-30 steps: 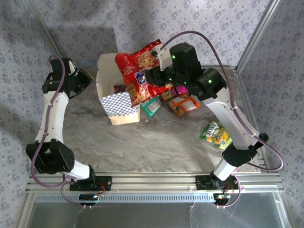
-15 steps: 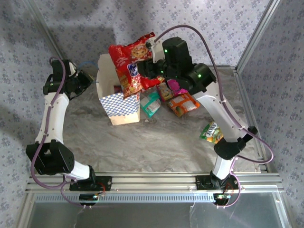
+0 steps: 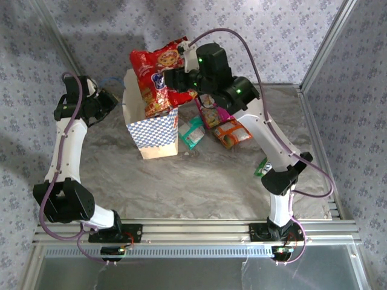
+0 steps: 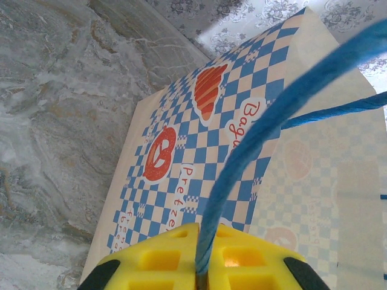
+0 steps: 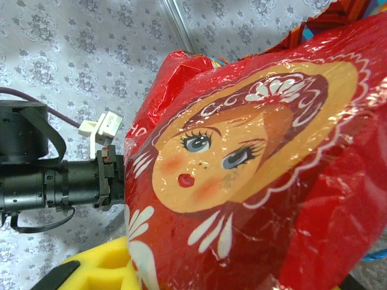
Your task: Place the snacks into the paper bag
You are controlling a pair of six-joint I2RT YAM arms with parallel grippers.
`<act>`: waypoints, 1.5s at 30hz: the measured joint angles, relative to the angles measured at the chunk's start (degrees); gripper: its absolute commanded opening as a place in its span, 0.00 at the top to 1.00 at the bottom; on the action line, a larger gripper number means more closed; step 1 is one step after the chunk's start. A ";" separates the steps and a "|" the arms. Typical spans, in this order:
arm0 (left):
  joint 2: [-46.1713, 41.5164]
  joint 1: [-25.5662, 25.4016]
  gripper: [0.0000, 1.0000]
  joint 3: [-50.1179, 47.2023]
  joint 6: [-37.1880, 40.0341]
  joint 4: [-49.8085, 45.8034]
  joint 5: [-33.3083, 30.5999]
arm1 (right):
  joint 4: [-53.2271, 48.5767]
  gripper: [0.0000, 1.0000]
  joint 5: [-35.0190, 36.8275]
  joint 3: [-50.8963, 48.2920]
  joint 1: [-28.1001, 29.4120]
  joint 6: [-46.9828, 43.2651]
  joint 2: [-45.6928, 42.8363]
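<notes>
1. Paper bag (image 3: 151, 130): stands upright on the marbled table (image 3: 199, 181), left of centre. Its mouth is open upward and a blue-white checked panel faces the arm bases.
2. Left gripper (image 4: 199, 275): positioned at the bag's far-left side, jaws pressed together on the blue cord handle (image 4: 254, 139). In the left wrist view the cord runs from the bag's top edge down into the narrow slit between the yellow pads (image 4: 151, 260). The bag's checked side, printed with orange pretzel and croissant marks, lies just behind.
3. Right gripper (image 3: 181, 81): raised above the bag, pinching the large red packet (image 3: 156, 78) at its right edge. The right wrist view shows glossy red film with a printed doll face lying against a yellow finger.
4. Large red packet: tilted, hanging over the bag's open mouth. Most of it stands above the rim and its lower end reaches the rim line. Whether the bottom edge is already inside cannot be told.
5. Snacks on the table, right of the bag:
   - The teal-white packet (image 3: 192, 133) lies just beside the bag's right wall.
   - The magenta packet (image 3: 210, 112) and the orange packet (image 3: 233, 134) are clustered next to it, under the right arm.
   - The green-yellow packet (image 3: 261, 167) lies well apart toward the right edge, largely hidden by the right arm.
</notes>
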 measured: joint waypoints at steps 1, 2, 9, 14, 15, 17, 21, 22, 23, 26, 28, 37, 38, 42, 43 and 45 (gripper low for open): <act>-0.02 -0.02 0.90 0.00 0.00 0.00 0.02 | 0.28 1.00 0.02 0.00 0.00 0.20 0.39; -0.02 -0.02 0.90 0.00 0.00 0.00 0.13 | 0.57 1.00 0.02 0.00 0.00 0.26 0.70; -0.09 0.00 0.90 0.00 0.02 0.00 0.37 | 4.50 1.00 -0.20 0.00 0.00 2.03 3.37; -0.11 0.24 0.90 -0.13 0.02 0.13 0.98 | 6.95 1.00 -0.42 0.02 0.00 3.19 5.16; -0.20 0.28 0.90 -0.35 0.02 0.24 1.07 | 7.39 1.00 -0.44 0.07 0.00 3.41 5.60; -0.24 0.37 0.90 -0.76 0.02 0.22 1.27 | 8.11 1.00 -0.44 0.09 0.00 3.85 6.45; -0.24 0.37 0.90 -1.03 0.00 0.22 1.46 | 8.50 1.00 -0.33 0.09 0.00 4.33 7.85; -0.24 0.37 0.90 -1.03 0.00 0.22 1.49 | 8.59 1.00 -0.28 0.09 0.00 4.42 8.13; -0.24 0.37 0.90 -1.03 0.00 0.22 1.49 | 8.66 1.00 -0.15 0.09 0.00 4.44 8.33; -0.24 0.39 0.90 -1.03 -0.02 0.26 1.51 | 8.66 1.00 0.22 0.92 0.00 4.44 9.49; -0.24 0.42 0.90 -1.09 -0.04 0.42 1.51 | 8.68 1.00 0.44 1.88 0.00 4.44 10.58; -0.24 0.66 0.90 -1.09 -0.42 0.46 1.70 | 7.10 1.00 3.13 7.69 0.85 4.22 15.32; -0.24 0.76 0.90 -1.09 -0.42 0.52 1.70 | 6.64 1.00 3.52 8.46 1.07 4.20 15.82; -0.24 1.11 0.90 -1.09 -0.44 0.87 2.10 | 5.29 1.00 4.44 9.64 1.79 4.24 16.61; -0.24 1.11 0.90 -1.09 -0.46 0.94 2.16 | 4.96 1.00 4.52 9.84 1.92 4.24 16.72; -0.24 1.11 0.90 -1.25 -0.46 1.27 2.49 | 4.52 1.00 4.79 10.05 2.27 4.26 16.83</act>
